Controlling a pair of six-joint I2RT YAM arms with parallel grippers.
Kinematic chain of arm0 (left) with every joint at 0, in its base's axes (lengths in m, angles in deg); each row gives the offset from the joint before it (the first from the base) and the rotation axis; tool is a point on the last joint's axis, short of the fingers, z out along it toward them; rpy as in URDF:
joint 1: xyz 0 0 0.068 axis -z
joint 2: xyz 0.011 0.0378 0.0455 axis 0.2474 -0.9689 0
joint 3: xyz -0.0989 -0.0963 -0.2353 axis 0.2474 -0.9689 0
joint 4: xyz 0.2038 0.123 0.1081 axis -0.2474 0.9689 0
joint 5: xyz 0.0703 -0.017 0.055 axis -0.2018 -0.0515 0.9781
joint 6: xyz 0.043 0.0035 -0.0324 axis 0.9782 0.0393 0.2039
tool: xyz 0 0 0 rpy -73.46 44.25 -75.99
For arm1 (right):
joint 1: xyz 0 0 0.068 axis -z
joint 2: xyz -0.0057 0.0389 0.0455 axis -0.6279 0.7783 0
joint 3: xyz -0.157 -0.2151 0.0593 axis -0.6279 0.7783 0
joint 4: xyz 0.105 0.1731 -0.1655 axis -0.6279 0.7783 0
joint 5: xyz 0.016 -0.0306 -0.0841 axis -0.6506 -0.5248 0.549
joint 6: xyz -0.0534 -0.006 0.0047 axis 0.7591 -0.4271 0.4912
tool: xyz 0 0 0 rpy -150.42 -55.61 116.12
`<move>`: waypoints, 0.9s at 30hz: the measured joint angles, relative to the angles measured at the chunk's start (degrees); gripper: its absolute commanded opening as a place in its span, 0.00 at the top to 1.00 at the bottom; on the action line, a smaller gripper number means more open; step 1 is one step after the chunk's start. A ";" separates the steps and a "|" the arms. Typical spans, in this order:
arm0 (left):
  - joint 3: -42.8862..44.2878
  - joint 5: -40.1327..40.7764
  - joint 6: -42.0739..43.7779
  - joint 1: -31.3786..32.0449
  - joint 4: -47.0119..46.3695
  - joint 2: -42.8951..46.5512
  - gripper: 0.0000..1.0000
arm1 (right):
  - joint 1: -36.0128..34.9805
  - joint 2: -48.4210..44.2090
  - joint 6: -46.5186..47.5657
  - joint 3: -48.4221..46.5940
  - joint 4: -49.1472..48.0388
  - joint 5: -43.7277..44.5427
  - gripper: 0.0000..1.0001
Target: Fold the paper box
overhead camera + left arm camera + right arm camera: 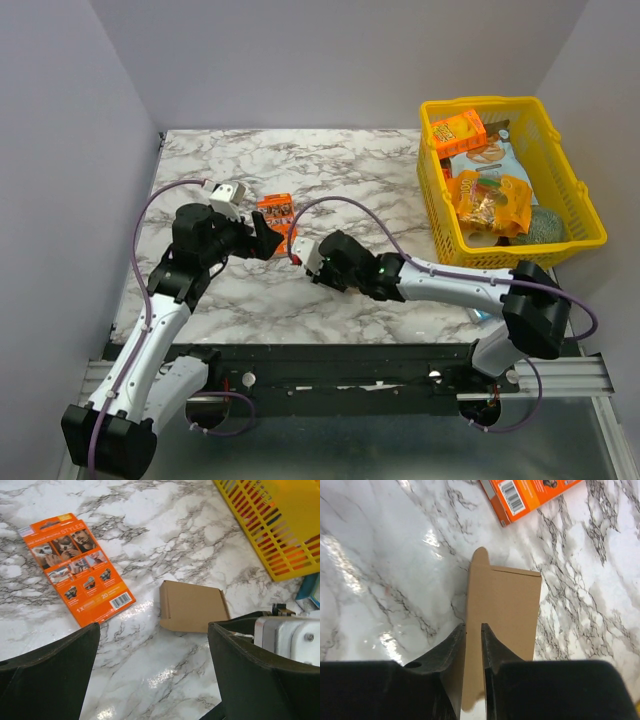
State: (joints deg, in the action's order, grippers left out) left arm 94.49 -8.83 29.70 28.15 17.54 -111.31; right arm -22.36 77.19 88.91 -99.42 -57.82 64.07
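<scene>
White-marbled surface [340, 170] fills the grey-walled booth. Left tool [152, 630] gapes wide. Right tool [473, 626] is narrowed to a slit over the paper box [505, 610]; grip unclear. It lies flat, its long axis running away, tab farthest. Yellow basket [470, 255] beyond.

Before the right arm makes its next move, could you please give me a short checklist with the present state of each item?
1. Does the right gripper have the cardboard box? Unclear: its fingers are narrowed to a slit over the box.
2. Grip firm enough to lift: cannot tell.
3. Is the left gripper free to help? Ok: jaws wide, holding nothing.
4. Box fully folded: not ok, a rounded tab sticks out past one edge.
5. Is the orange packet apart from the box? Ok: marble shows between them.
6. Is the yellow basket apart from the box? Ok.
</scene>
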 measured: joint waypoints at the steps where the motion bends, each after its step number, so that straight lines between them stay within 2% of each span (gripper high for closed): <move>1: -0.22 -1.31 0.15 0.00 -0.44 0.33 0.03 | 0.63 -0.74 -0.52 -0.79 1.14 -2.14 0.75; 4: -0.81 -6.25 0.42 0.00 -2.38 0.92 0.04 | 3.19 -2.73 -2.12 -2.12 3.87 -8.74 0.74; 6: -1.07 -9.29 0.44 0.00 -3.63 0.90 0.04 | 4.94 -3.80 -2.91 -2.21 5.14 -12.22 0.69; 9: -1.36 -11.98 0.63 0.00 -4.66 0.81 0.04 | 6.29 -4.24 -3.30 -2.21 6.64 -13.57 0.50; 10: -1.38 -12.48 0.70 0.00 -4.87 0.74 0.04 | 6.27 -4.24 -3.63 -2.19 7.17 -13.44 0.37; 13: -1.42 -13.35 0.85 0.00 -5.20 0.63 0.04 | 4.55 -4.24 -4.07 -1.46 7.34 -10.82 0.27; 21: -1.44 -13.51 1.05 0.00 -5.33 0.57 0.04 | -4.11 -0.24 -6.67 3.39 3.91 2.01 0.25; 27: -1.66 -13.44 1.33 0.00 -5.33 0.57 0.04 | -5.57 7.17 -7.82 3.28 -0.04 12.50 0.28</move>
State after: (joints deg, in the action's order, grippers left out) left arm 92.82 -22.28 31.03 28.15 12.21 -110.74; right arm -27.94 84.36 81.08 -96.14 -57.86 76.57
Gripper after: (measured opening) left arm 0.965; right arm 0.732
